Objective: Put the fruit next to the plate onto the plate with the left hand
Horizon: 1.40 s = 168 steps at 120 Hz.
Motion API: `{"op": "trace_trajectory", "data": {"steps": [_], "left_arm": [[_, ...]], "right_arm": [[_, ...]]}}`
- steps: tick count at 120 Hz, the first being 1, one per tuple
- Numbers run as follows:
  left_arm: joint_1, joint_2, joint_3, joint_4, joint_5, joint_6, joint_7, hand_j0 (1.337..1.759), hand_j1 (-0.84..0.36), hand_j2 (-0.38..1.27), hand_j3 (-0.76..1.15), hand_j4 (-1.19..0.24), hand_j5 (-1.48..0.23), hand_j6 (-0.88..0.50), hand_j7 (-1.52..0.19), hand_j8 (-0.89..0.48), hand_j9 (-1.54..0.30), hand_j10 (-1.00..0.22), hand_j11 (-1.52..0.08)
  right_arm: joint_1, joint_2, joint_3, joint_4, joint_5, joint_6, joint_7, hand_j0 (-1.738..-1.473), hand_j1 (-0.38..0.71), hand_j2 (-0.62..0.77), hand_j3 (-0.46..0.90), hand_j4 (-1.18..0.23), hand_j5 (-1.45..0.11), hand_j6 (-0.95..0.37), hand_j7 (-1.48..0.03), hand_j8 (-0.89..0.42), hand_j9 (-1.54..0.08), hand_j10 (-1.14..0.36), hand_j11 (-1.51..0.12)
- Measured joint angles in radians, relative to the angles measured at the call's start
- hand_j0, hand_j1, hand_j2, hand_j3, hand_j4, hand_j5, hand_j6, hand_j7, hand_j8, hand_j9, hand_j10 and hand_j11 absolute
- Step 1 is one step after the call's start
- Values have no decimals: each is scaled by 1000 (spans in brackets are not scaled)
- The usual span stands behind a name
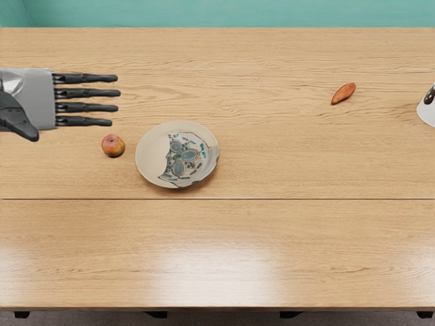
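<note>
Pale wooden table [272, 238] under a teal wall fills the head view. A patterned plate [177, 154] lies left of centre. The apple [113, 145] rests at its nine o'clock, just beside it and not touching. The left hand [41, 98] hovers at the apple's ten o'clock, fingers straight, slightly apart, holding nothing. The right hand [428, 105] is out of view; whether it is open or closed cannot be told.

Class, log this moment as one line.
left hand: open, apart from apple | apple: on table, beside plate | plate: bare | right arm: out of view
</note>
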<state>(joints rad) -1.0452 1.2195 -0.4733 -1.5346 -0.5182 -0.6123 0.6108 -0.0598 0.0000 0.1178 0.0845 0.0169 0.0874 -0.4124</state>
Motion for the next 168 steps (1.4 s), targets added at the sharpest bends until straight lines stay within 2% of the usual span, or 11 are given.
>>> {"op": "trace_trajectory", "data": {"steps": [21, 31, 38, 55, 76, 91, 99, 110, 121, 150, 168], "left_arm": [[-12, -6, 0, -12, -1, 0, 0, 1658, 331, 1, 0, -9, -18, -8, -18, -9, -18, -11, -18], [-55, -28, 1, -17, 11, 0, 0, 1658, 331, 1, 0, -9, -18, -8, -18, -9, -18, -11, -18], [-114, -42, 0, -20, 87, 0, 0, 1658, 330, 1, 0, -10, -18, -9, -19, -10, -19, -11, -19], [-153, -135, 2, -96, 417, 57, 0, 1658, 324, 3, 0, -18, -26, -17, -26, -18, -27, -19, -27], [-144, -200, 41, -188, 863, 341, 0, 1658, 319, 4, 0, -25, -32, -26, -32, -26, -32, -26, -32], [-144, -302, 142, -207, 1125, 547, 0, 1658, 317, 6, 0, -29, -35, -29, -35, -29, -35, -29, -35], [-124, -314, 194, -211, 1241, 650, 0, 1658, 316, 6, 0, -31, -37, -32, -37, -32, -37, -31, -36], [-41, -339, 229, -214, 1386, 753, 0, 1658, 315, 7, 0, -33, -39, -34, -39, -34, -39, -33, -38], [-15, -360, 244, -215, 1482, 822, 0, 1658, 309, 9, 0, -39, -46, -41, -46, -41, -45, -39, -45], [-11, -392, 254, -168, 1565, 877, 0, 1658, 258, 18, 0, -82, -102, -84, -101, -84, -101, -82, -101], [54, -433, 256, -131, 1616, 915, 0, 1658, 223, 25, 0, -112, -140, -114, -140, -113, -140, -112, -140]], "right_arm": [[0, 0, -6, 0, 0, 0, 0, -1658, -349, 0, 0, -1, 0, -1, 0, -1, 0, 0, 0], [0, 0, -7, 0, 0, 0, 0, -1658, -349, 0, 0, -1, 0, -1, 0, -1, 0, 0, 0], [0, 0, -8, 0, 0, 0, 0, -1658, -349, 0, 0, -1, 0, -1, 0, -1, 0, 0, 0], [0, 0, -8, 0, 0, 0, 0, -1658, -349, 0, 0, -1, 0, -1, 0, -1, 0, 0, 0], [0, 0, -7, 0, 0, 0, 0, -1658, -349, 0, 0, -1, 0, -1, 0, -1, 0, 0, 0], [0, 0, -7, 0, 0, 0, 0, -1658, -349, 0, 0, -1, 0, -1, 0, -1, 0, 0, 0], [0, 0, -8, 0, 0, -1, 0, -1658, -349, 0, 0, -1, 0, -1, 0, -1, 0, 0, 0], [0, 0, -8, 0, 0, -1, 0, -1658, -349, 0, 0, -1, 0, -1, 0, -1, 0, 0, 0], [0, 0, -8, 0, 0, -1, 0, -1658, -349, 0, 0, -1, 0, -1, 0, -1, 0, 0, 0], [1, 0, -7, 0, 0, -1, 0, -1658, -349, 0, 0, -1, 0, -1, 0, -1, 0, 0, 0], [2, 0, -7, 0, 0, 0, 0, -1658, -349, 0, 0, 0, 0, -1, 0, -1, 0, 0, 0]]}}
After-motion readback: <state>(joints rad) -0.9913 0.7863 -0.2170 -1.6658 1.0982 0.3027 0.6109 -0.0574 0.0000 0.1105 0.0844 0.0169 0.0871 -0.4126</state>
